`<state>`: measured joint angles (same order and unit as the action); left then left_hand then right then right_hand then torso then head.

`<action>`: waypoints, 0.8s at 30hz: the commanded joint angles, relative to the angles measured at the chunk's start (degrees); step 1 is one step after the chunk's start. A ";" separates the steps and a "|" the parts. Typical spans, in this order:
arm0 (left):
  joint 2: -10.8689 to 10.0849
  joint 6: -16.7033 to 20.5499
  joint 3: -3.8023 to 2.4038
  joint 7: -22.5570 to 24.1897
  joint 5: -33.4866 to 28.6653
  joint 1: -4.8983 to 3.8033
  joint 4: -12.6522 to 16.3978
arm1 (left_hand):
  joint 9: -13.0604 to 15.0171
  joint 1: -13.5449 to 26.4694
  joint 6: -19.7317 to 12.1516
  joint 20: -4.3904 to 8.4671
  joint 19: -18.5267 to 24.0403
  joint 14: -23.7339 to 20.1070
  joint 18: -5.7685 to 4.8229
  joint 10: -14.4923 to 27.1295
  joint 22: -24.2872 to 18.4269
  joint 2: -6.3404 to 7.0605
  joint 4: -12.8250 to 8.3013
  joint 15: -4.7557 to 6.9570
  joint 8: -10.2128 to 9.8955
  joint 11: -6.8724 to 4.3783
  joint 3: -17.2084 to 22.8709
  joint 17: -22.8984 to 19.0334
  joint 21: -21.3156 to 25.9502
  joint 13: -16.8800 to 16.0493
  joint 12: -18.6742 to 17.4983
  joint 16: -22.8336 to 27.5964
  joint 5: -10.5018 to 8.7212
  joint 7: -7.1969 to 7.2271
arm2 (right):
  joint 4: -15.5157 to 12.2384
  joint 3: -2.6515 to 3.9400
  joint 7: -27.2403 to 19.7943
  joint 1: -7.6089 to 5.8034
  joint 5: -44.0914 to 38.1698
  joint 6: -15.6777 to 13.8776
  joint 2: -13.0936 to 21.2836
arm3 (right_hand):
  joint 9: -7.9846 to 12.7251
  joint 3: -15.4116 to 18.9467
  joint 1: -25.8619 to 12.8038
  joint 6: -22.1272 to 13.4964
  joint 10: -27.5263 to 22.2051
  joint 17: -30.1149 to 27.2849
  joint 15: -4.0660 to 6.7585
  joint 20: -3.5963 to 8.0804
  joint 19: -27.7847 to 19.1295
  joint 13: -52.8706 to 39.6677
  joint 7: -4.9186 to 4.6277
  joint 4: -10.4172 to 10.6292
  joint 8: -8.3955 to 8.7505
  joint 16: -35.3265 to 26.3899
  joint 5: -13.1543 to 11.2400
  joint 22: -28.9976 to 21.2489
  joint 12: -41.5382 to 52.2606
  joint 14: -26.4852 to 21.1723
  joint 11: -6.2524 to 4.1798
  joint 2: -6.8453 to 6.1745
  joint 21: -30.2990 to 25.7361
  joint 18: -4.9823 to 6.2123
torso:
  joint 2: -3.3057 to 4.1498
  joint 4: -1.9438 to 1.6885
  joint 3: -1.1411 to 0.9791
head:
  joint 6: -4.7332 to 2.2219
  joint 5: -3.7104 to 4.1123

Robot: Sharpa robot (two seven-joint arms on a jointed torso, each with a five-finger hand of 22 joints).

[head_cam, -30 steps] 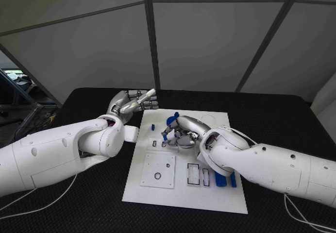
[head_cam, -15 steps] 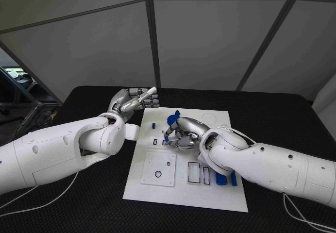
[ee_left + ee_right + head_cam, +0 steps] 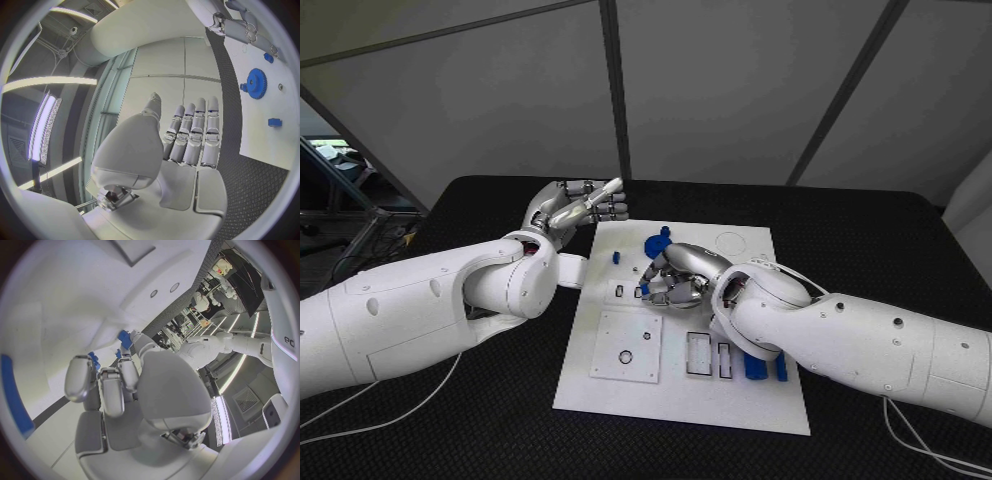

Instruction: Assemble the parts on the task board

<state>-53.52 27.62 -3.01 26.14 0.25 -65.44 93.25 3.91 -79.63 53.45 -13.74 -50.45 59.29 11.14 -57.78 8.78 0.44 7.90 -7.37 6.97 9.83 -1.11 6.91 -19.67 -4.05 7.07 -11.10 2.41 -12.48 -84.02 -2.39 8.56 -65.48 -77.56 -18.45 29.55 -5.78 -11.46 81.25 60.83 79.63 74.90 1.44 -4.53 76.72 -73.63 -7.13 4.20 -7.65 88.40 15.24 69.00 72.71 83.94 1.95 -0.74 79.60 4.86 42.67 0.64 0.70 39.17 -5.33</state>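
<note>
Everything is set on a black table with a matte top, nothing fancy. Behind it, the far side is closed off by pale grey wall panels, which are split up by dark frame strips; one strip is stood near upright and the others are slanted. A thin white cable can be seen trailed across the table's near left corner, and another white cable is looped over the near right corner. Off past the table's left edge, some cluttered equipment is parked, too small to be made out properly.
</note>
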 commanded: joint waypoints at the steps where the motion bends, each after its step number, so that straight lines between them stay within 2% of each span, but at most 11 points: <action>1: 0.06 -0.53 -0.03 0.26 0.11 -0.08 0.08 | -0.07 0.17 -0.05 0.05 0.41 0.19 -0.83 0.13 -0.06 -0.29 -0.03 -0.20 -0.38 0.25 -0.48 0.08 -0.04 0.07 -0.25 0.20 0.30 -0.48 | -0.01 -0.01 0.55 -0.08 -0.78 1.21 0.03 | -0.56 -0.41 -0.37 0.75 -0.31 11.29 0.39 -0.04 0.51 0.05 0.29 0.18 -0.24 -0.23 0.12 0.03 -0.26 5.18 0.08 0.44 0.32 -0.64 | 0.03 0.03 0.00 | 0.04 0.02; 24: 0.08 -0.52 -0.03 0.22 0.11 -0.08 -0.02 | -0.07 0.17 -0.05 0.05 0.41 0.19 -0.83 0.13 -0.06 -0.29 -0.03 -0.20 -0.38 0.25 -0.48 0.08 -0.04 0.07 -0.25 0.20 0.30 -0.48 | 0.06 -0.02 2.20 -0.07 -1.88 2.10 0.52 | -0.55 -0.53 -0.58 0.57 -0.49 11.16 0.37 -0.06 0.51 0.25 0.23 0.09 -0.09 -0.31 -0.01 0.04 -0.53 5.14 0.11 0.19 0.32 -0.64 | 0.03 0.02 0.01 | 0.33 0.19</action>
<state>-53.49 27.62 -3.01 26.13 0.22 -65.44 93.18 3.91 -79.63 53.45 -13.74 -50.45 59.29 11.13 -57.78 8.80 0.44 7.90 -7.37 6.97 9.83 -1.11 6.90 -19.67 -4.06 7.07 -11.10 2.41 -12.48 -84.11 -2.27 9.42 -65.61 -78.67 -17.70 29.91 -5.86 -11.67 80.48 60.78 79.51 74.90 1.44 -4.52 76.72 -73.44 -7.04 4.44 -7.63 88.40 14.92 68.99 72.44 83.94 2.06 -1.00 79.60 4.87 42.70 0.69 0.70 39.45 -5.17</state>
